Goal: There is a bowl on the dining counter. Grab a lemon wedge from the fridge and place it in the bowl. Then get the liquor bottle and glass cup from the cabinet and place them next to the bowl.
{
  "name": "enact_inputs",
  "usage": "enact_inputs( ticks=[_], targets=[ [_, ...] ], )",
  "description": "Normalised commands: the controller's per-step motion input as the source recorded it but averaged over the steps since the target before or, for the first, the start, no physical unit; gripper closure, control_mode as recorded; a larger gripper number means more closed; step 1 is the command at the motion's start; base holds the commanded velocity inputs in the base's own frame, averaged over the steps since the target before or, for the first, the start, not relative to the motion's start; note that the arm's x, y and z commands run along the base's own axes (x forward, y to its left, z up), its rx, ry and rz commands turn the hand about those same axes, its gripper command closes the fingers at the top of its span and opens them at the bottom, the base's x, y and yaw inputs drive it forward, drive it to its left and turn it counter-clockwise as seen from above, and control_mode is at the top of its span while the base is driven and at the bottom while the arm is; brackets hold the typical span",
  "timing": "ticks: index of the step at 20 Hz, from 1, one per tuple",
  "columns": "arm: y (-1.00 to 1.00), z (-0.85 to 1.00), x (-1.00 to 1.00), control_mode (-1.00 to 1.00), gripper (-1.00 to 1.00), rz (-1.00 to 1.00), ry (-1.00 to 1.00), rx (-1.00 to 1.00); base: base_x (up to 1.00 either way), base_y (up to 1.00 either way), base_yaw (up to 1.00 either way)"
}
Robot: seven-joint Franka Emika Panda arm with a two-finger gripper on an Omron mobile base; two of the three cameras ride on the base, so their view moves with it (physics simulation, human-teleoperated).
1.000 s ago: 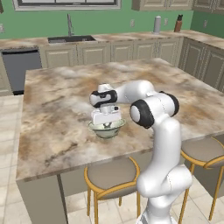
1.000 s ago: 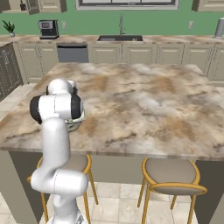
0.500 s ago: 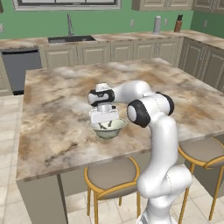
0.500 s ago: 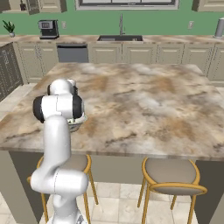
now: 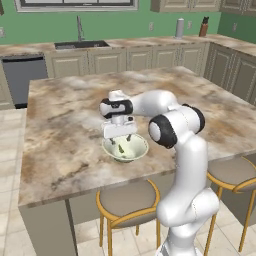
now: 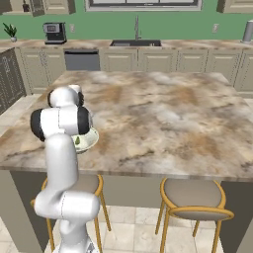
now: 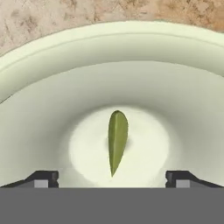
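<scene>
- Left base view: the pincer (image 5: 121, 140) hangs directly above the bowl (image 5: 125, 148), tips pointing down into it. The bowl sits on the dining counter (image 5: 65, 125), near the edge closest to the stools (image 5: 127, 205). A small yellow-green lemon wedge (image 5: 120, 148) lies inside the bowl, below the tips.
- Right base view: the bowl (image 6: 87, 140) shows partly behind the arm, on the dining counter (image 6: 163, 118) near its front edge. A green speck, the lemon wedge (image 6: 77, 141), lies in it.
- Hand view: the two fingertips (image 7: 42, 179) stand wide apart, with nothing between them. The lemon wedge (image 7: 117, 141) lies free on the bowl (image 7: 52, 83) floor, midway between the tips.
</scene>
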Motion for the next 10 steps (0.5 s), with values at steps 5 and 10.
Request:
enact_inputs(
  ticks=[5, 10],
  targets=[
    [-0.04, 0.64, -0.57, -1.00, -1.00, 0.00, -0.13, 0.02, 0.00, 0.00, 0.00],
    [-0.17, 0.90, -0.71, -1.00, -1.00, 0.00, -0.18, 0.05, 0.00, 0.00, 0.00]
  ],
)
